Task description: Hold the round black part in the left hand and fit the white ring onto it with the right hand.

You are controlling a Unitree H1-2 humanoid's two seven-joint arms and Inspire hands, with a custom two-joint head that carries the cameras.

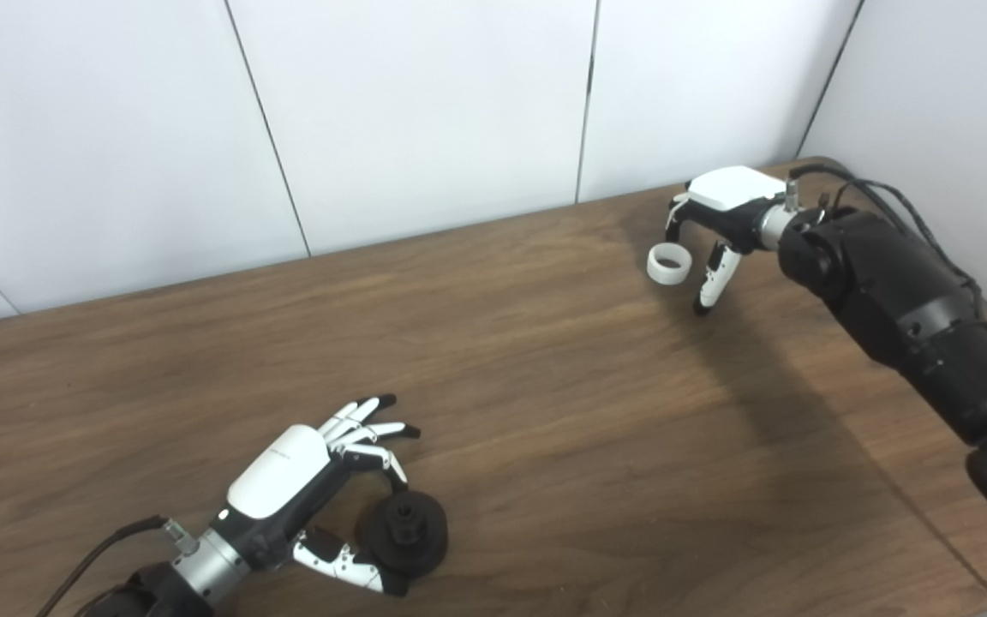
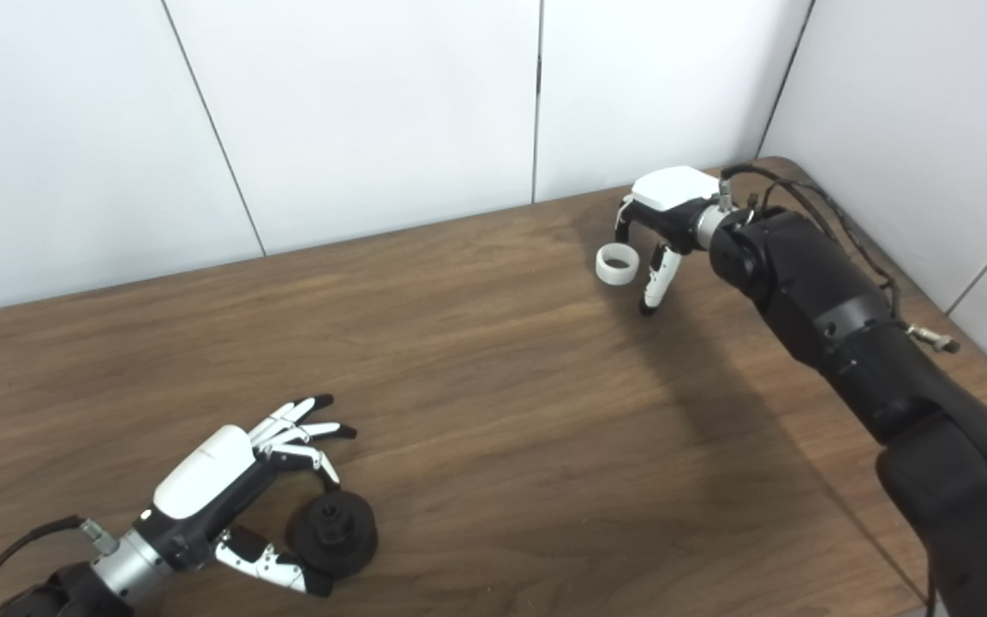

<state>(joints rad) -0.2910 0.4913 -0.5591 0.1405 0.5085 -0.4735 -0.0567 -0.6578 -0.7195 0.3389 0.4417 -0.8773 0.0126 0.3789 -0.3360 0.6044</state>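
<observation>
Your left hand sits low at the near left, palm turned down, its upper fingers fanned out and apart while the thumb and one bent finger curve toward each other. Your right arm stretches to the far right, wrist bent downward, and the right hand hangs palm down with its fingers curled, tips pointing at the worktop.
</observation>
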